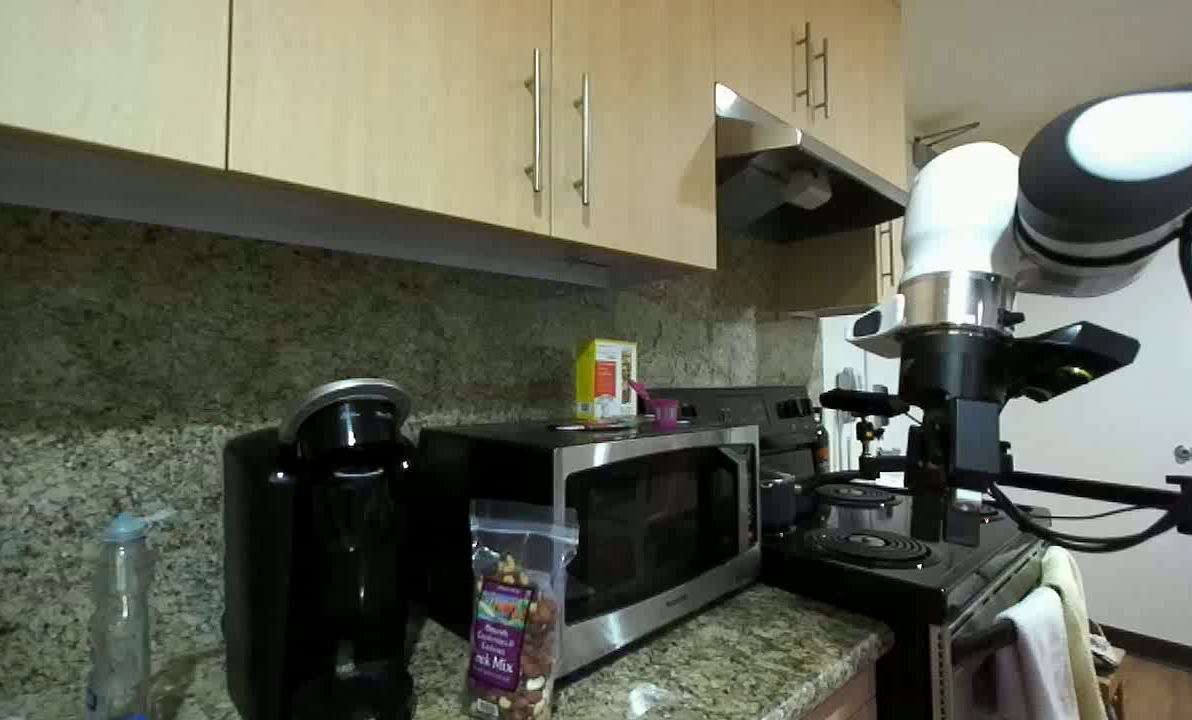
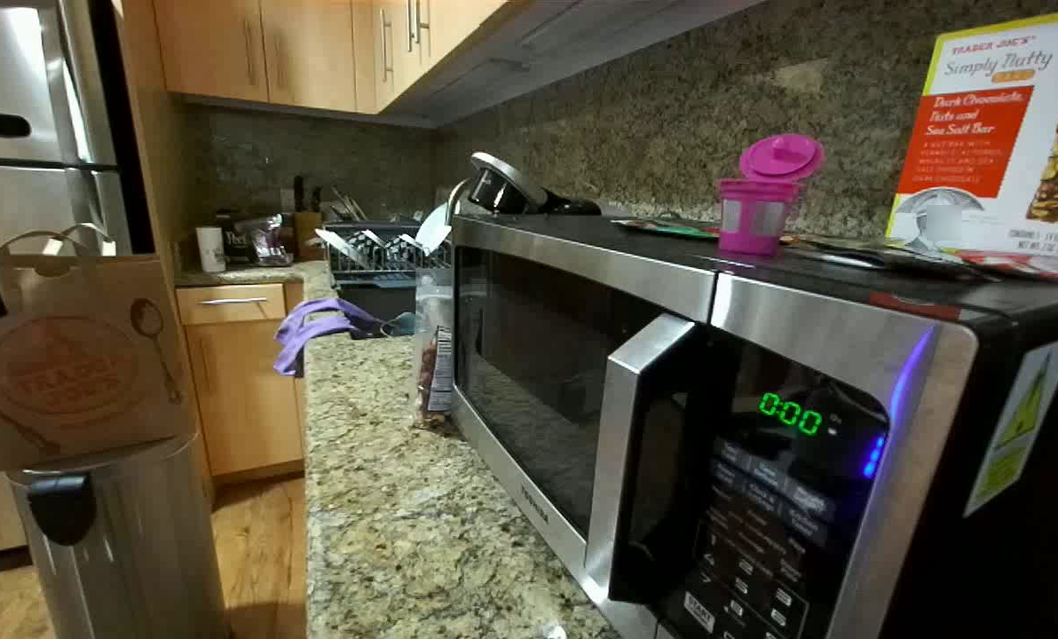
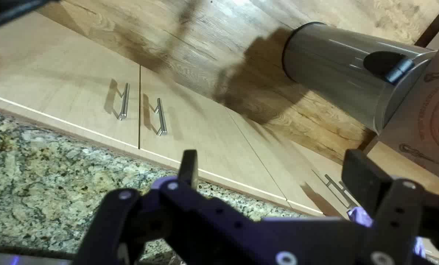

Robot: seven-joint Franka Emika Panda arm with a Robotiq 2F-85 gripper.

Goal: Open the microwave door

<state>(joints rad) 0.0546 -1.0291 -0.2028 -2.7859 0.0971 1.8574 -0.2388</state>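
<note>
The microwave door (image 1: pixel 646 530) is a silver-framed panel with a dark glass window; it also shows in an exterior view (image 2: pixel 538 382). It looks shut, flush with the microwave front. Its upright silver handle (image 2: pixel 622 444) stands out beside the keypad with the green 0:00 display. My gripper (image 1: pixel 946 520) points down, above the stove side, to the right of the microwave in that view and apart from it. In the wrist view the gripper (image 3: pixel 274 163) has its fingers wide apart with nothing between them. The wrist view does not show the door or its handle clearly.
A bag of trek mix (image 1: pixel 516 620) stands in front of the microwave's left part, beside a black coffee maker (image 1: pixel 326 560). A pink cup (image 2: pixel 755 213) and a snack box (image 2: pixel 982 133) sit on the microwave. The stove (image 1: pixel 886 570) is beside it. A steel bin (image 3: pixel 344 70) stands on the floor.
</note>
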